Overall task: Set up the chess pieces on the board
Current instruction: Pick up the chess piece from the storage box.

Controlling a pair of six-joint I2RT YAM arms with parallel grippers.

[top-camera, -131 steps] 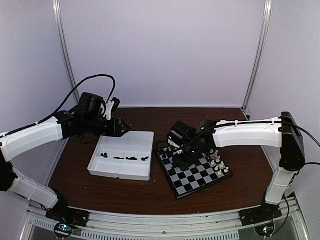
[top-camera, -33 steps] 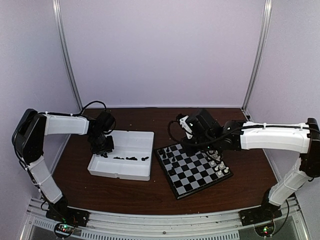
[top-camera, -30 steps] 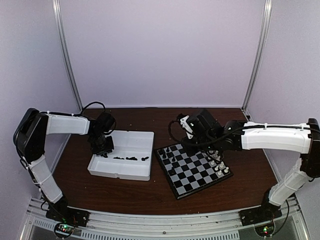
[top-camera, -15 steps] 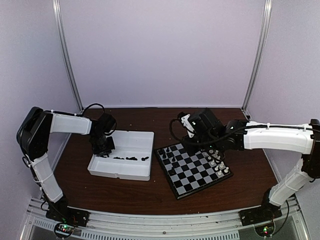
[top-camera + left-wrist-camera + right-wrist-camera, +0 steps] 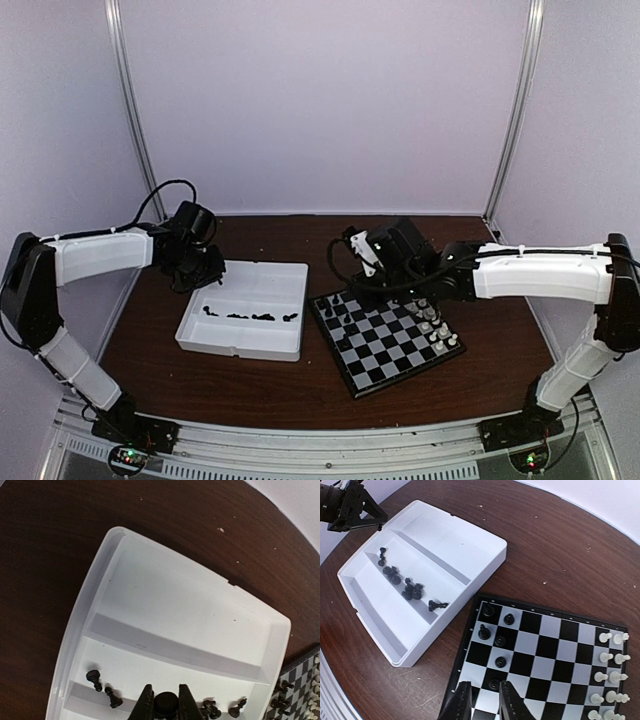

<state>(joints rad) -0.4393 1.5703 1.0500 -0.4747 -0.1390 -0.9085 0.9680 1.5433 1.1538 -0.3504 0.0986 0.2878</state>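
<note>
Brown worktop point(image 5: 300, 390) with a white tray point(image 5: 445, 540) on the left and a checkered board point(image 5: 555, 670) just beside it on the right. The left pincer point(image 5: 165, 700) hangs over the tray, clamped shut on one black piece point(image 5: 166, 703). More black pieces point(image 5: 410, 587) lie loose in the tray's middle compartment. Six others point(image 5: 484, 631) stand on the board's two columns nearest the tray, and white pieces point(image 5: 610, 660) line the opposite edge. The right pincer point(image 5: 486, 690) hovers above the board, its jaws slightly apart and holding nothing.
</note>
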